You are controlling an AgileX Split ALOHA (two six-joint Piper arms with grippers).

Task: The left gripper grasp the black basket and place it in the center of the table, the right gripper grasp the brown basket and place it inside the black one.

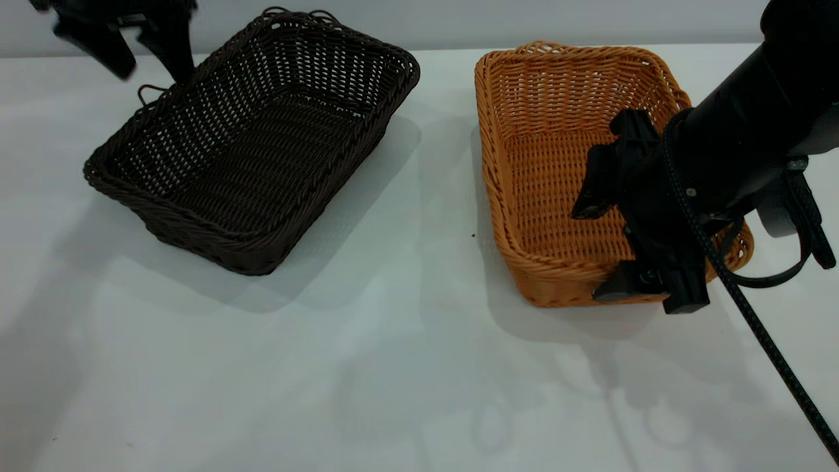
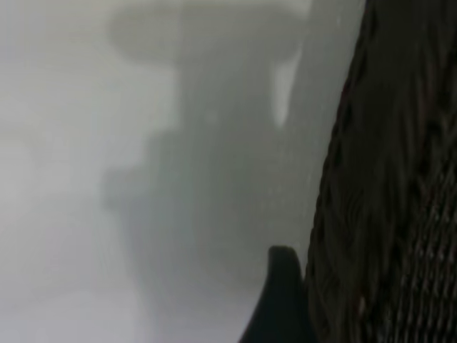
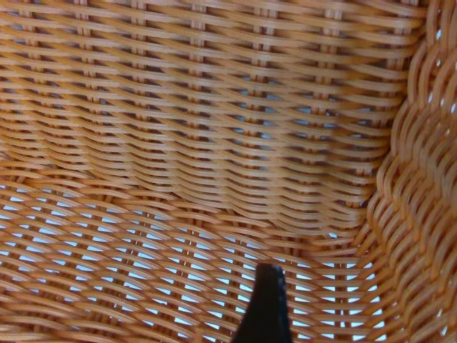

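Exterior view: left gripper (image 1: 141, 49) jaws spread, empty, at black basket (image 1: 255, 141) far-left rim. Right gripper (image 1: 600, 246) jaws wide, straddling brown basket (image 1: 557, 164) wall, beside black basket. Tip: seat deep over rim before closing.

Looks to us like a lab or robot test bench, not a home. We see a plain pale table (image 1: 393, 367) filling the exterior view, bare matte top, with a blank grey wall right behind its far edge. Two black robot arms come in at the far left corner and the right edge. The only props we see are two wicker baskets, the black basket (image 1: 255, 141) and the brown basket (image 1: 564, 151).
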